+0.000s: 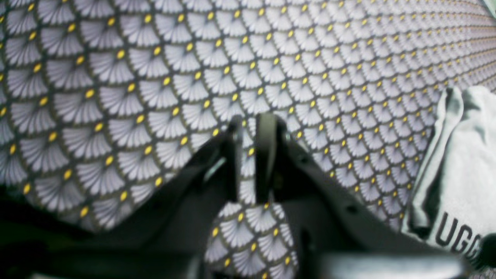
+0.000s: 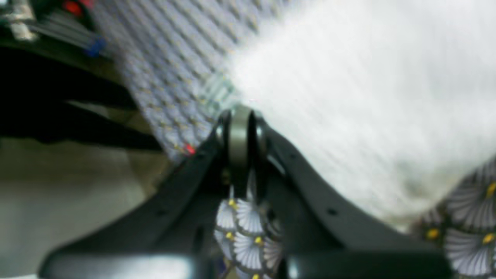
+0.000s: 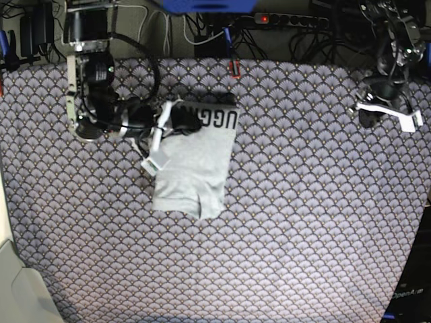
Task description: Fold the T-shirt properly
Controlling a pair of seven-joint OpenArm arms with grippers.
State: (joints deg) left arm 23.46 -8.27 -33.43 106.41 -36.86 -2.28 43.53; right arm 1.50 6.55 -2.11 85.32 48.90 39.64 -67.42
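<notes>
Base view: the T-shirt (image 3: 195, 161), a pale grey cotton garment folded into a narrow, roughly rectangular bundle, lies on the tablecloth (image 3: 303, 222) at about 10 o'clock from the table's centre, long axis running 12 to 6 o'clock. Its upper edge carries black block letters reading "UGG"; its lower edge is uneven, with one corner drooping toward 6 o'clock. Broad open cloth extends from 1 through 8 o'clock of the garment; the far table edge, lined with cables and a power strip (image 3: 296, 20), lies near at 12 o'clock.

The right gripper (image 3: 185, 121) sits at the shirt's upper-left corner, at 10 o'clock of the bundle. Right wrist view: its black jaws are pressed together; a pale band lies between the tips (image 2: 240, 135), but blur prevents telling whether this is shirt fabric. The shirt's soft, matte surface (image 2: 368, 116) fills the area from 12 to 4 o'clock.

The left gripper (image 3: 384, 111) hangs near the table's edge at 2 o'clock, well apart from the shirt. Left wrist view: its jaws stand almost closed, a thin slit between them (image 1: 250, 155), holding nothing. The tablecloth (image 1: 155, 77) shows a purple-grey fan-scale print with yellow dots; the lettered shirt edge (image 1: 461, 174) appears at 4 o'clock.
</notes>
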